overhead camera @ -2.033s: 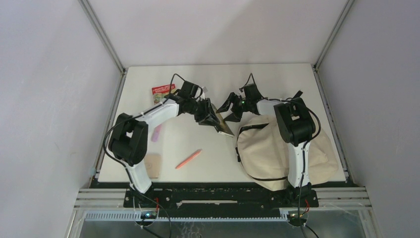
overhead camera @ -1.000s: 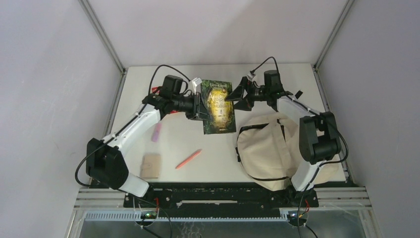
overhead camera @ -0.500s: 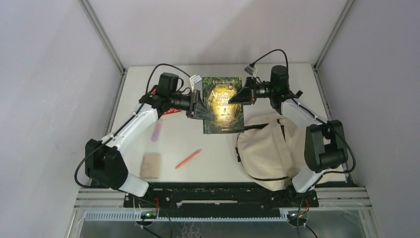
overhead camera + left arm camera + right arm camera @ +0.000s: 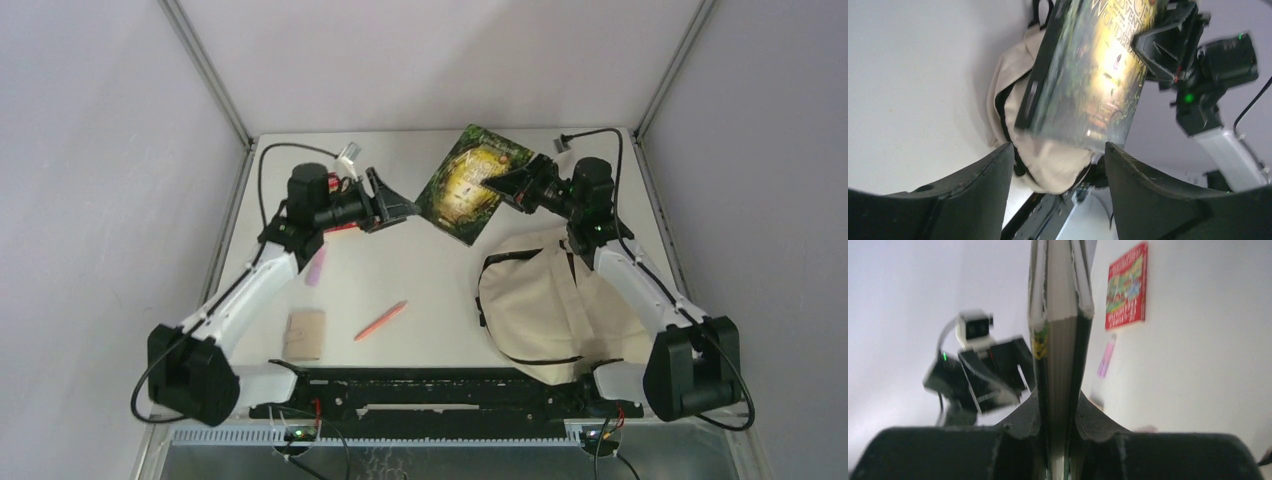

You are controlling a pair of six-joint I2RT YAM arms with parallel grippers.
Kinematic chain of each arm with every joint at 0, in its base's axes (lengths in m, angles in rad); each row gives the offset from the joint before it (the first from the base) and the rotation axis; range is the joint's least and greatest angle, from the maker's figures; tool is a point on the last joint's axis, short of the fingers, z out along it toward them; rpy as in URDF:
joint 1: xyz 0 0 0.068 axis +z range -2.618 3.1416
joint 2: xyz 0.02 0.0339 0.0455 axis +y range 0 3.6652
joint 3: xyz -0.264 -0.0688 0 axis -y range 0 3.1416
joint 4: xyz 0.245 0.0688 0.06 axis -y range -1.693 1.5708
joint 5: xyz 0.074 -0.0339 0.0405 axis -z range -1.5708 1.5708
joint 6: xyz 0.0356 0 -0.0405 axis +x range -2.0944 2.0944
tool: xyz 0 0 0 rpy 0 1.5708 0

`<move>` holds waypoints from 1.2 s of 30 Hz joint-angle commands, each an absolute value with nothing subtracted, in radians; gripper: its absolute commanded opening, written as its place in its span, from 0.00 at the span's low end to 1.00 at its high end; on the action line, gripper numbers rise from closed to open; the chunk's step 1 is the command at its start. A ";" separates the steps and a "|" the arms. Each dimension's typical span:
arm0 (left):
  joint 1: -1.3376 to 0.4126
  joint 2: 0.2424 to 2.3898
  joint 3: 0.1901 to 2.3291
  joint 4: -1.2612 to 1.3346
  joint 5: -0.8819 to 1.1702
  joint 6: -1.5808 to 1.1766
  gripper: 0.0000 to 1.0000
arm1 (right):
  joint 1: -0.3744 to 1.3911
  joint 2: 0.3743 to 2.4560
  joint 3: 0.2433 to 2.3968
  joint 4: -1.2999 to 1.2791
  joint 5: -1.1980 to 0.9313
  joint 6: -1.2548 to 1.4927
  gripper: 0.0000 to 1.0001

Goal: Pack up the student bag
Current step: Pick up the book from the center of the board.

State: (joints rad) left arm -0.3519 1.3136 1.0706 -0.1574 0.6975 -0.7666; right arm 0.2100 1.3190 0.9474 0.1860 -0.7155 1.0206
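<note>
The student bag (image 4: 545, 300) is a cream canvas backpack lying at the right of the table, its black-edged mouth facing left. My right gripper (image 4: 505, 181) is shut on a dark green and gold book (image 4: 463, 185), held tilted in the air above the table's far side. In the right wrist view the book's page edge (image 4: 1060, 340) is pinched between the fingers (image 4: 1090, 420). My left gripper (image 4: 397, 207) stands open and empty, left of the book and apart from it. The left wrist view shows the book (image 4: 1088, 75) over the bag (image 4: 1048, 160).
A red booklet (image 4: 1126, 287) lies at the far left, mostly behind the left arm in the top view. A pink eraser-like piece (image 4: 317, 266), an orange pen (image 4: 381, 320) and a brown card (image 4: 305, 333) lie on the left half.
My left gripper has opened, let go of the book and drawn back left. The right gripper has shut on the book and carried it right and back, tilting it.
</note>
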 commanded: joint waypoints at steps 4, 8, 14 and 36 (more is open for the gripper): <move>-0.359 1.186 0.818 0.349 0.580 -1.145 0.78 | 0.282 1.203 0.878 0.481 -0.312 1.221 0.00; -0.386 1.209 0.758 0.581 0.619 -1.258 0.86 | 0.325 1.229 0.877 0.534 -0.275 1.258 0.00; -0.396 1.260 0.741 0.712 0.643 -1.329 0.98 | 0.360 1.295 0.877 0.651 -0.316 1.314 0.00; -0.399 1.455 0.778 1.002 0.607 -1.530 0.37 | 0.464 1.258 0.786 0.613 -0.275 1.324 0.00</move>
